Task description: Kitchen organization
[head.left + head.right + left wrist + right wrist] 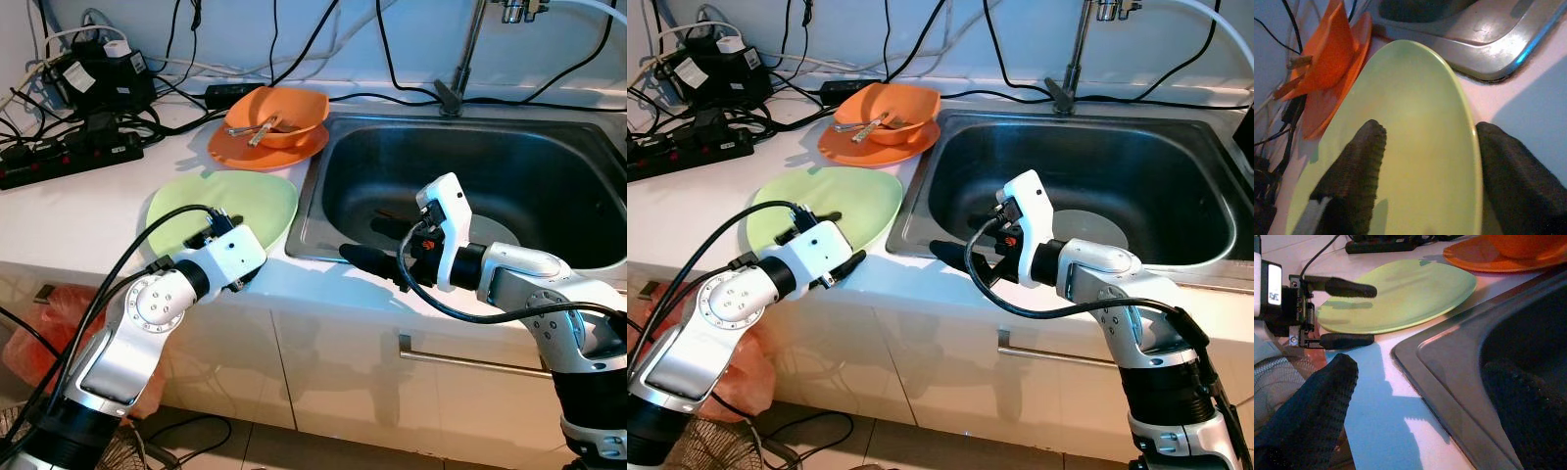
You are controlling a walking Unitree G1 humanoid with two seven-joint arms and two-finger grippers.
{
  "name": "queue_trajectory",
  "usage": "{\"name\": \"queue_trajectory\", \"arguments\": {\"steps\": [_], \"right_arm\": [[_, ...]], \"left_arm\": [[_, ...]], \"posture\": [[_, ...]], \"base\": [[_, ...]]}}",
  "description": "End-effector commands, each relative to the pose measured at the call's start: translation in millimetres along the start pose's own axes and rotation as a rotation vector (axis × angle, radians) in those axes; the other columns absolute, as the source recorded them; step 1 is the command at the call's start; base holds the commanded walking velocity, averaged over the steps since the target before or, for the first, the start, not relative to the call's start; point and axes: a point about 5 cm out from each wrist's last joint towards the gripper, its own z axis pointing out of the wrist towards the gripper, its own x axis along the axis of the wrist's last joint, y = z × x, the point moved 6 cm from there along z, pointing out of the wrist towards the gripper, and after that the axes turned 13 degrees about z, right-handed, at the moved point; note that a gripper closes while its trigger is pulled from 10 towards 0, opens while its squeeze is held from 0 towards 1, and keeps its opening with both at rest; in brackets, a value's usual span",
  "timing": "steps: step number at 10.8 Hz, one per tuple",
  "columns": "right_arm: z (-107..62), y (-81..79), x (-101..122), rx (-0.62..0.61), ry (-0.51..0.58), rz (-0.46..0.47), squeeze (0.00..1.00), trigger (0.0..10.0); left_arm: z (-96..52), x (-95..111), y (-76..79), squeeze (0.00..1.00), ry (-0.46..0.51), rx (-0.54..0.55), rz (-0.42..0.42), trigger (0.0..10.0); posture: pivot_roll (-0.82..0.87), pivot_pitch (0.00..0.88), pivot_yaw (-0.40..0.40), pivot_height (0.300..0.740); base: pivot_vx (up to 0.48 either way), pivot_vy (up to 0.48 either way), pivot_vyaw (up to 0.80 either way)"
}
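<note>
The green plate (223, 207) lies flat on the counter (59, 220); the left gripper (1347, 313) straddles its near rim, fingers spread, not yet clamped.

- Both eye views are bright, evenly lit and sharp, with no motion blur.
- The arms cast soft grey shadows down the cabinet front (323, 362) below the counter's front edge.
- Pale glare lies on the sink (549, 147) along its left rim.
- The wrist views are dimmer and tinted: the near black fingers (1356, 176) are soft and out of focus, and shadows on the counter (1376, 396) look blue.
</note>
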Motion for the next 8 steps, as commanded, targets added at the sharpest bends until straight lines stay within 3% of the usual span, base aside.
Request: {"name": "queue_trajectory", "arguments": {"steps": [1,3,8], "right_arm": [[-0.8,-4.6,0,0.017,-0.001,-0.017,0.94,10.0],[2.1,-5.2,0,0.015,0.014,0.002,0.94,10.0],[2.9,-2.3,-1,0.005,0.020,0.021,0.94,10.0]], "left_arm": [[-0.4,-33,43.3,0.00,-0.119,-0.159,-0.044,0.0],[-0.6,-29,51.6,0.00,-0.102,-0.185,-0.062,0.0],[1.4,-22,54.8,0.00,-0.074,-0.194,-0.082,0.0]], "posture": [[0.07,0.051,0.063,0.740],[0.07,0.049,0.065,0.740],[0.07,0.050,0.060,0.740]], "base": [[0.000,0.000,0.00],[0.000,0.000,0.00],[0.000,0.000,0.00]]}}
